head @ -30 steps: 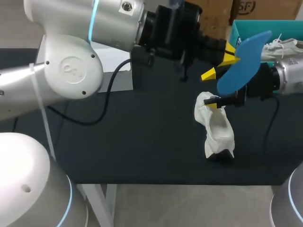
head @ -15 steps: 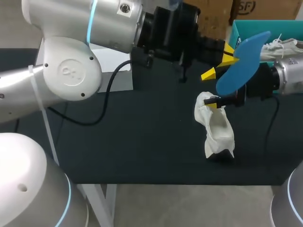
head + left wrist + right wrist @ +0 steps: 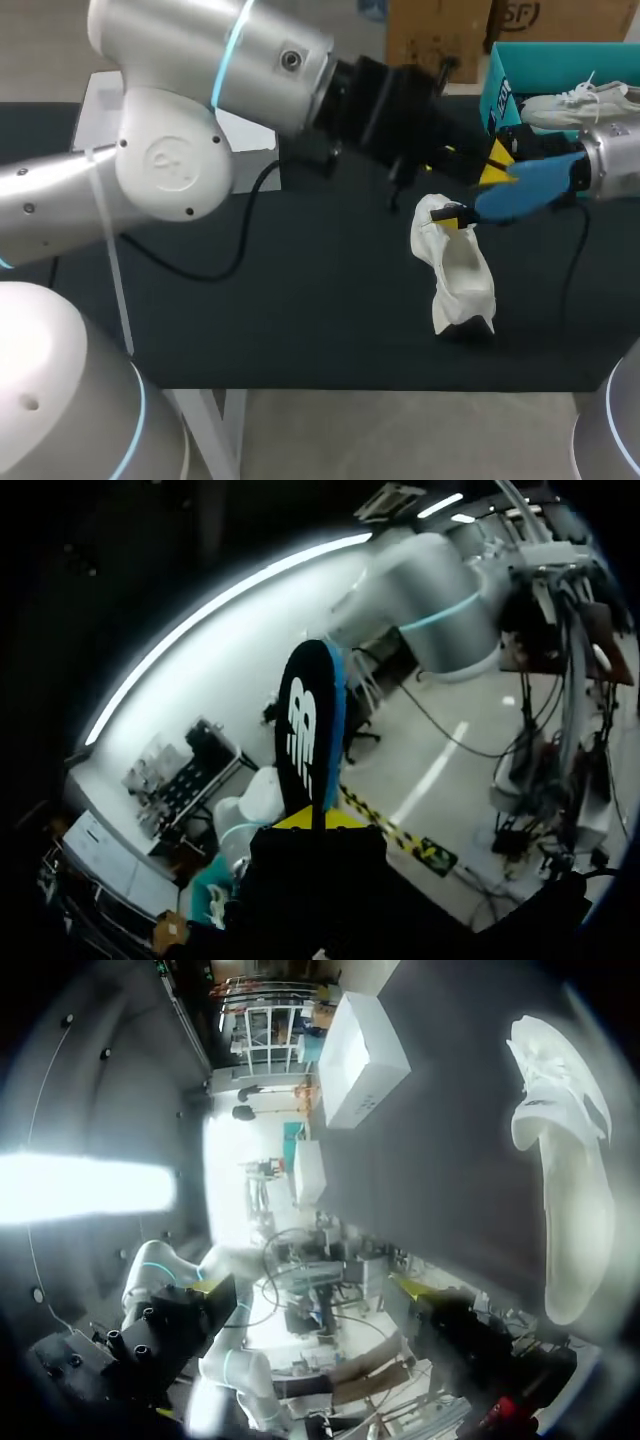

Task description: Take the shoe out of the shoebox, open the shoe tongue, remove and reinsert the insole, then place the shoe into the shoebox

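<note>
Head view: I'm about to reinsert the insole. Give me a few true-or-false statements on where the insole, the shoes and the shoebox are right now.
1. The blue insole is held by the left gripper. True.
2. The white shoe nearest the insole lies inside the shoebox. False: it sits on the dark table, outside the teal shoebox.
3. A second white shoe is in the teal shoebox. True.
4. The blue insole lies flat inside the white shoe. False: it is held in the air beside the top of that shoe, almost all of it showing.
</note>
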Motion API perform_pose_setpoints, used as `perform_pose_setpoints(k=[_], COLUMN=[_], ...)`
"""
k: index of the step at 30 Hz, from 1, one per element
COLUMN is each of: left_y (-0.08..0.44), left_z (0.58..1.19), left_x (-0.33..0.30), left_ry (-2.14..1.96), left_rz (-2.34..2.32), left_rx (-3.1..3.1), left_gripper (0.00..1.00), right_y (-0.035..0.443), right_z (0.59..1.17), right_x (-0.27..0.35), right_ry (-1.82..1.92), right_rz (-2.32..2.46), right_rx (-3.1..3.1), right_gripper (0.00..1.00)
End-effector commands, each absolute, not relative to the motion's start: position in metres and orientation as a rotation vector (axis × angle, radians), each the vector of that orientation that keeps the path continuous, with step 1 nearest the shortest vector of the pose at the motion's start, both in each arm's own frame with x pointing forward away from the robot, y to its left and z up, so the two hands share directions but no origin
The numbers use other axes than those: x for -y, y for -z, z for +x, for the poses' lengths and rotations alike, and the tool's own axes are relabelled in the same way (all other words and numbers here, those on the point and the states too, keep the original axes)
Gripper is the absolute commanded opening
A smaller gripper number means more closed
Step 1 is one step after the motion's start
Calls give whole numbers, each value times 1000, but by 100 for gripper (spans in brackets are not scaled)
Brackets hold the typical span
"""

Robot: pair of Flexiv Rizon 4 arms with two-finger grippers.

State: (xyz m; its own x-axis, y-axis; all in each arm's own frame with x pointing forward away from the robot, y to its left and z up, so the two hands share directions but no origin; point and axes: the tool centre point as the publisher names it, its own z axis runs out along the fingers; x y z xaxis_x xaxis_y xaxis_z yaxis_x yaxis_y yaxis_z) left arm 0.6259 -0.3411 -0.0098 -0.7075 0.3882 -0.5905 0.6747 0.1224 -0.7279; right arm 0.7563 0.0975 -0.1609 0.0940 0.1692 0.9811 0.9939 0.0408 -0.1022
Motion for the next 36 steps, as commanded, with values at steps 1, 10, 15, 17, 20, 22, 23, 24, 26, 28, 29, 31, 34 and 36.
perform_pose_setpoints(k=[1, 10, 15, 17, 20, 22, 23, 24, 26, 28, 29, 31, 34, 36], left_y=[18, 27, 25, 25, 30, 34, 36, 37, 40, 43, 44, 50, 53, 54], left_z=[627, 627, 633, 635, 635, 638, 638, 638, 638, 637, 637, 636, 635, 634], left_x=[354, 348, 333, 327, 318, 312, 309, 306, 302, 298, 297, 295, 295, 296], left_ry=[1638, 1558, 1502, 1497, 1473, 1473, 1473, 1473, 1471, 1471, 1465, 1448, 1416, 1371], left_rz=[1106, 1225, 1223, 1224, 1259, 1261, 1264, 1272, 1282, 1299, 1308, 1342, 1397, 1454], left_rx=[-2104, -1995, -1995, -1997, -1996, -1995, -1995, -1994, -1990, -1979, -1981, -1981, -1968, -1954], left_gripper=[0, 0, 0, 0, 0, 0, 0, 0, 0, 0, 0, 0, 0, 0], right_y=[162, 162, 162, 162, 162, 162, 162, 162, 162, 162, 162, 162, 162, 162], right_z=[756, 756, 756, 756, 756, 756, 756, 756, 756, 756, 756, 756, 756, 756], right_x=[-99, -99, -99, -99, -99, -99, -99, -99, -99, -99, -99, -99, -99, -99], right_ry=[1015, 1015, 1015, 1015, 1015, 1015, 1015, 1015, 1015, 1015, 1015, 1015, 1015, 1015], right_rz=[-1341, -1341, -1341, -1341, -1341, -1341, -1341, -1341, -1341, -1341, -1341, -1341, -1341, -1341], right_rx=[1279, 1279, 1279, 1279, 1279, 1279, 1279, 1279, 1279, 1279, 1279, 1279, 1279, 1279], right_gripper=[100, 100, 100, 100, 100, 100, 100, 100, 100, 100, 100, 100, 100, 100])
